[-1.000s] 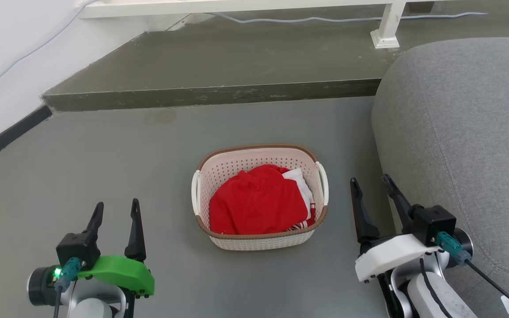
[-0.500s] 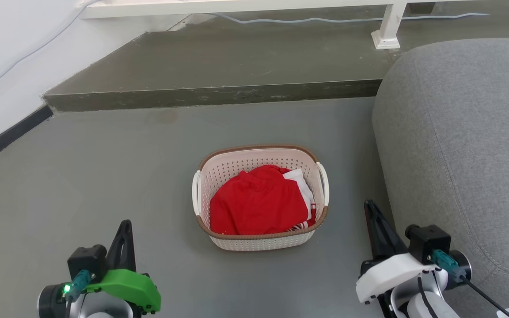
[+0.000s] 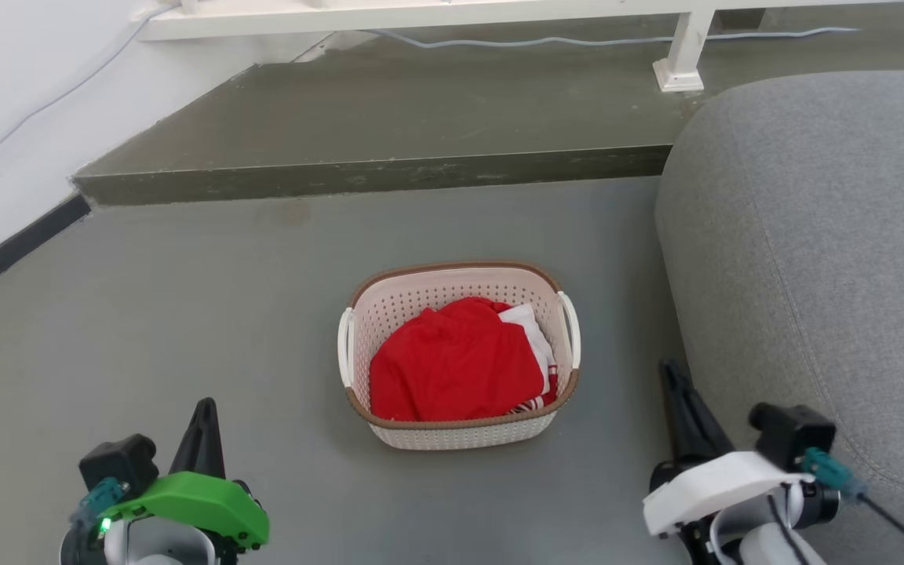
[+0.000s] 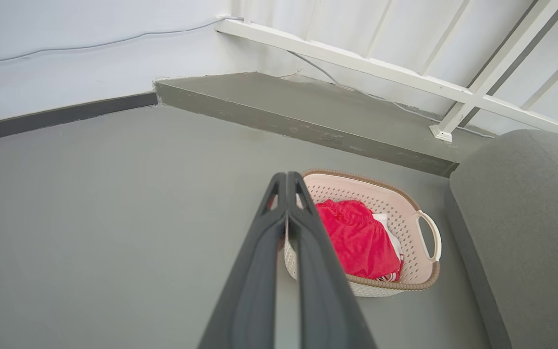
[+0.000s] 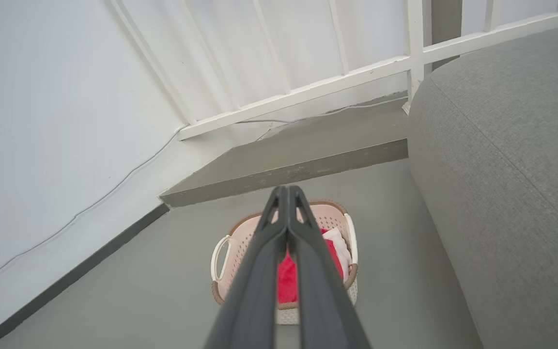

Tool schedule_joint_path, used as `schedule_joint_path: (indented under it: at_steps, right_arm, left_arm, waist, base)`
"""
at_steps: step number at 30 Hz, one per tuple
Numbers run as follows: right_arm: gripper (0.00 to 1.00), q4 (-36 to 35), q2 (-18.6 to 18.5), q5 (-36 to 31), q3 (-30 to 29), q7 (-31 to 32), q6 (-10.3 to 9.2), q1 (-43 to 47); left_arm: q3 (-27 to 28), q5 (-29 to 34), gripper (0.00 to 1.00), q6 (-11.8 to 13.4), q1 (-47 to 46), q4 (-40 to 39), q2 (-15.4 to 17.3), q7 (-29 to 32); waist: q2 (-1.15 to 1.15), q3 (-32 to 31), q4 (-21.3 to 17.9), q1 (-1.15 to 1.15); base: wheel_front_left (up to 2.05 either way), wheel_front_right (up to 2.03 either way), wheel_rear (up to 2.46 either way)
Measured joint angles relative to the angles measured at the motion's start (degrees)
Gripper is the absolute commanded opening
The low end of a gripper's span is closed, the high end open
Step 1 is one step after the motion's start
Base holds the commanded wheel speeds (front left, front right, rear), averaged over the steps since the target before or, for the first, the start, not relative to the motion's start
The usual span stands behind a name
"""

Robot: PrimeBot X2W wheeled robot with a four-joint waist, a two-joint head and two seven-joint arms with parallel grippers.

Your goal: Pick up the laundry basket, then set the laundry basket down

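No text, label, brand, number or sign can be read in any view. Nothing legible is carried by the laundry basket [image 3: 460,434] or by the grey sofa [image 3: 813,235] beside it.

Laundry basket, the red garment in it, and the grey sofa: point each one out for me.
laundry basket [image 3: 460,435]: head view, on its near perforated wall.
red garment [image 3: 452,369]: head view, middle of the cloth.
grey sofa [image 3: 813,235]: head view, on its upholstered top.
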Motion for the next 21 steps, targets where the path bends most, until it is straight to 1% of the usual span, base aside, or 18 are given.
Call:
schedule_joint_path:
  at_steps: [4, 14, 21]
  right_arm:
    - [0.0, -0.08, 0.0, 3.96, -1.46, 0.8, 0.32, -0.01]
    - [0.0, -0.34, -0.24, 11.45, -3.79, 2.33, 0.83, -0.04]
    - [0.0, -0.35, -0.57, 16.63, -5.24, 3.45, 1.62, -0.09]
  left_arm:
    - [0.66, -2.83, 0.0, -0.38, 0.0, -0.01, -0.13, 0.74]
    - [2.29, -9.05, 0.0, -1.08, -0.01, -0.14, -0.41, 2.83]
    - [3.42, -13.26, 0.0, -2.09, -0.01, -0.35, -0.59, 4.14]
  waist:
    - [0.0, -0.14, -0.08, 0.0]
    - [0.0, -0.48, -0.29, 0.0]
    - [0.0, -0.73, -0.46, 0.0]
  base:
    - [0.0, 0.0, 0.0]
    - [0.0, 0.0, 0.0]
    - [0.0, 0.0, 0.0]
